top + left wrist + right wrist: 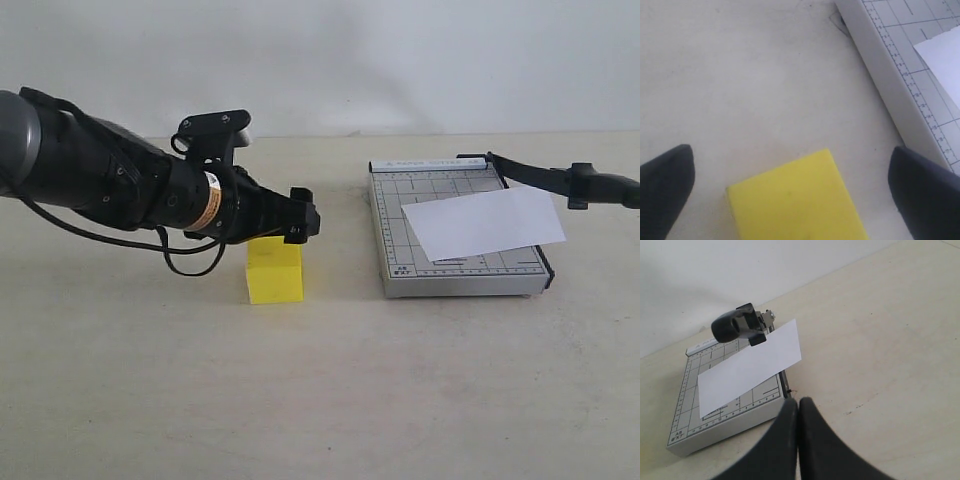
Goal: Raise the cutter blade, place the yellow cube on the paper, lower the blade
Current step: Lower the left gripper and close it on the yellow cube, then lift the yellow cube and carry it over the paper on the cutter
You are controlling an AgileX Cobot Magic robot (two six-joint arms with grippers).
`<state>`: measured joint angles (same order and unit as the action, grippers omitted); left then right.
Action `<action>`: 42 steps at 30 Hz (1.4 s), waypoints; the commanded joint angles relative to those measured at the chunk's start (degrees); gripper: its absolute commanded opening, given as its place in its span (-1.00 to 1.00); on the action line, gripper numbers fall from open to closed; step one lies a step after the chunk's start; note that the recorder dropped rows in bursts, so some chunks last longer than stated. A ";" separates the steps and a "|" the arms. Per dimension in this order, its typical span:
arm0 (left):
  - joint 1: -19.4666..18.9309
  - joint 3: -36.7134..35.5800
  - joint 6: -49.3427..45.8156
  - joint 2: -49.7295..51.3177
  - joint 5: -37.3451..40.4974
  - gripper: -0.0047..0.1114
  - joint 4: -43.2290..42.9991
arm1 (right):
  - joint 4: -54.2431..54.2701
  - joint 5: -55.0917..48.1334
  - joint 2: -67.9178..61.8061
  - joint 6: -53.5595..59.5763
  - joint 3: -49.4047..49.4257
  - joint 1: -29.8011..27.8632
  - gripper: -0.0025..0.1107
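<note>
Two arms share the job, but the exterior view shows only one. The left pincer (300, 224) hangs just over the cube (275, 272), which sits on the worktop (320, 400) at nine o'clock from the board (393, 250), well apart from it. The paper (483, 222) lies skewed on the board, one corner overhanging at three o'clock. The blade (545, 178) slants up from its hinge toward three o'clock, clear of the paper. I judge the raising done and the step in hand to be picking up the cube.

In the left wrist view the pincer (790, 160) is apart, with one finger on each side of the cube (795, 200) and neither touching it. The cube is plain bright yellow with flat faces and crisp edges, and its sides run askew to the line between the fingers. A good grasp probably needs a small wrist turn to square the pads to two opposite faces, then a drop to mid-height before closing.

In the right wrist view the right pincer (798, 405) is together, clamped on nothing, just off a corner of the board. The blade's handle (735, 326) stands raised over the paper (747, 370).
</note>
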<state>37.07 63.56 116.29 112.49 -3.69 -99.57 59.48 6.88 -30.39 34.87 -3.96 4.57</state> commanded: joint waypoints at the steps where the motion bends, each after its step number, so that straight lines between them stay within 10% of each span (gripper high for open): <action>1: 0.10 -1.20 -0.78 -0.07 0.95 0.77 -0.38 | -0.21 0.48 0.55 -0.09 0.16 0.06 -0.96; 30: 0.10 -1.57 -0.17 4.21 0.67 0.72 -0.38 | -0.21 1.71 0.55 -0.09 0.16 0.06 -0.96; 39: 0.10 0.98 -0.85 1.79 -1.47 -0.82 -0.38 | -0.21 1.71 0.55 -0.09 0.16 0.06 -0.96; 42: 0.10 4.41 -1.01 0.53 -3.70 -0.84 -0.38 | -0.21 1.71 0.55 -0.09 0.16 0.06 -0.96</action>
<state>37.07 65.15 115.87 114.90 -5.49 -99.87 59.48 8.15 -30.39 34.53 -3.96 4.57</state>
